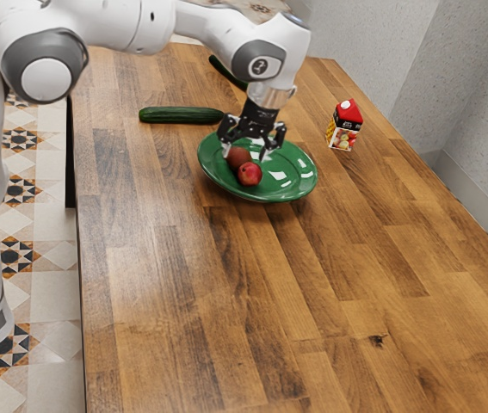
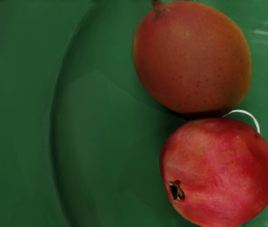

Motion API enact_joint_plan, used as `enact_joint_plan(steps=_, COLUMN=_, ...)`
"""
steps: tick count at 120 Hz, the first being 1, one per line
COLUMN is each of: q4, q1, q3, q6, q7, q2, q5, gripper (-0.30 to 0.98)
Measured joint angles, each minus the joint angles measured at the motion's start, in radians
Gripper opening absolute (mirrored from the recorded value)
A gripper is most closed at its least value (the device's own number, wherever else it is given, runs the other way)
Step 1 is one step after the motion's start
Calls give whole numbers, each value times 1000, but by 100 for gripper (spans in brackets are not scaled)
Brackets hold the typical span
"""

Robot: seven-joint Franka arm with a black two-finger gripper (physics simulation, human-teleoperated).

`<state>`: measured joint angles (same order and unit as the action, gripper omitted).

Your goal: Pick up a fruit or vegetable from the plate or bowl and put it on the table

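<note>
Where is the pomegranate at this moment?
In the exterior view, the pomegranate rests on the green plate, right beside the mango and nearer the camera; the red-topped carton stands off the plate, toward the exterior view's right.

Wide passage over the wooden table, between the green plate and the exterior view's lower edge. Mango and pomegranate block each other's facing sides (tight there). Cucumber, carton flank the plate.
</note>
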<state>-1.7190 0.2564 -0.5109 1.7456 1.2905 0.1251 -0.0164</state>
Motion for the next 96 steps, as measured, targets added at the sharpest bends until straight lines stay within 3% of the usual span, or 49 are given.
enact_joint_plan(steps=53, q4=35, q1=-60, q3=19, q6=37, q7=-14, q2=34, q5=-2, gripper=69)
enact_joint_plan(steps=59, q4=59, q1=-169, q3=134, q6=39, q7=-18, q2=53, q5=-1, gripper=69)
enact_joint_plan(steps=66, q4=79, q1=-404, q3=386, q6=42, q7=-22, q2=68, q5=4, gripper=69)
enact_joint_plan(steps=71, q4=83, q1=-482, q3=471, q6=43, q7=-24, q2=70, q5=6, gripper=69)
enact_joint_plan(steps=80, q4=90, q1=-532, q3=528, q6=45, q7=-29, q2=73, q5=8, gripper=69)
enact_joint_plan(steps=96, q4=93, q1=-548, q3=548, q6=47, q7=-36, q2=81, q5=9, gripper=69)
